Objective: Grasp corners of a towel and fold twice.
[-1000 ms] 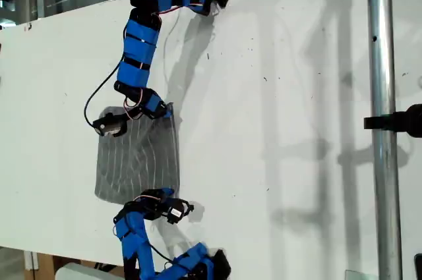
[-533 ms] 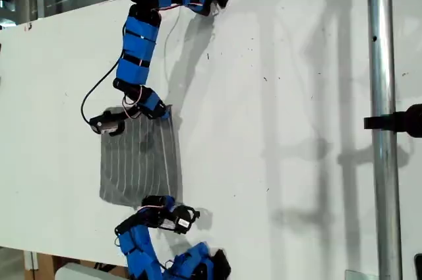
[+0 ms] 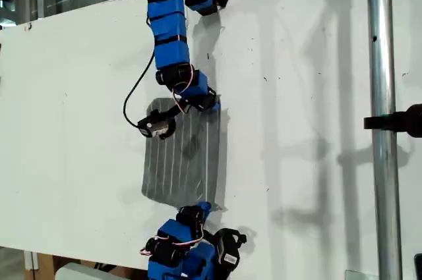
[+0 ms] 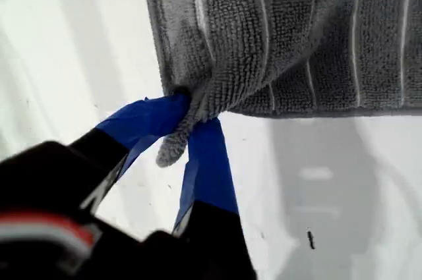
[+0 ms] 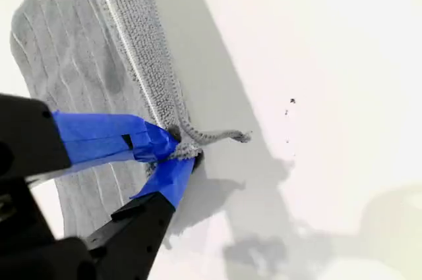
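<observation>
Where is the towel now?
In the exterior view the towel lies left of centre on the white table, between the two blue arms.

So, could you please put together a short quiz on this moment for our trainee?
1. True or false: my first gripper is shut on a corner of the towel.
2. What is pinched in my second gripper? A) part of the towel B) nothing C) a cable
3. Fill in: in the exterior view, the metal pole stands on the view's ____ side of the towel.

Key: 1 true; 2 A; 3 right.
</observation>
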